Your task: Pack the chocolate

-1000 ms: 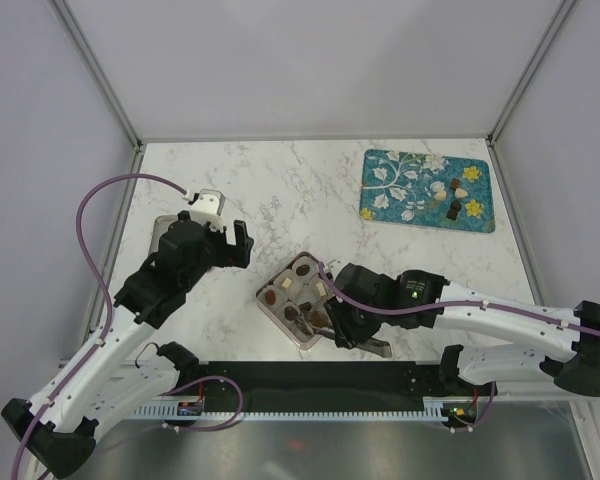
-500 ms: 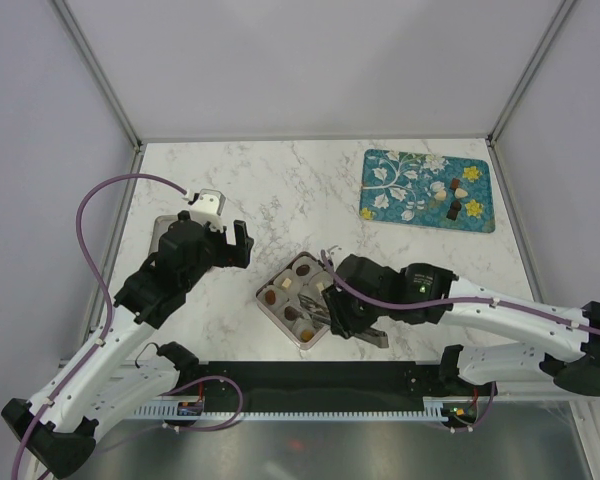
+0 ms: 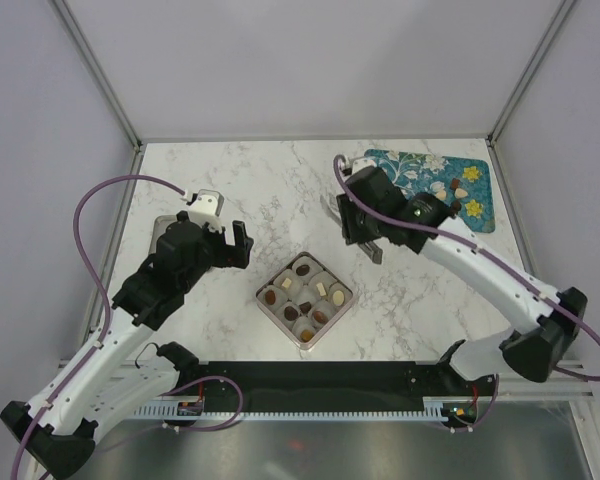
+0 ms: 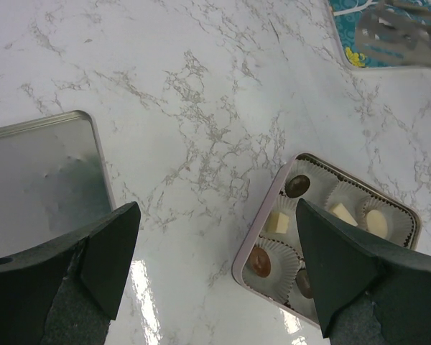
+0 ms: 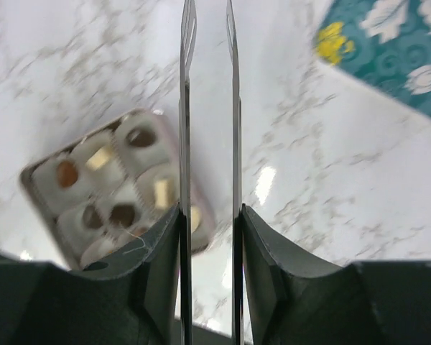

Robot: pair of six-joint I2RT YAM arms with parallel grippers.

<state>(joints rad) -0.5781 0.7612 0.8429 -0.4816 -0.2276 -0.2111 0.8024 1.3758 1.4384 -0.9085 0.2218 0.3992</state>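
We are between pieces. Most of the chocolate already sits in paper cups inside the box near the 6 o'clock edge of the surface, while a few pieces lie on the flowered mat out at 2 o'clock. The right tool hangs above bare marble at about 1 o'clock from the box, just short of the mat. It is clenched on a pair of thin tongs whose blades stand slightly apart with nothing between them. The left tool is released, jaws wide, hovering at 9 o'clock of the box beside the metal lid. We judge the step in hand to be fetching another piece. That calls for setting the blades astride one small sweet on the mat, squeezing gently so the rounded thing does not squirt out, then carrying it to a free cup; which cups are free we cannot tell for sure.
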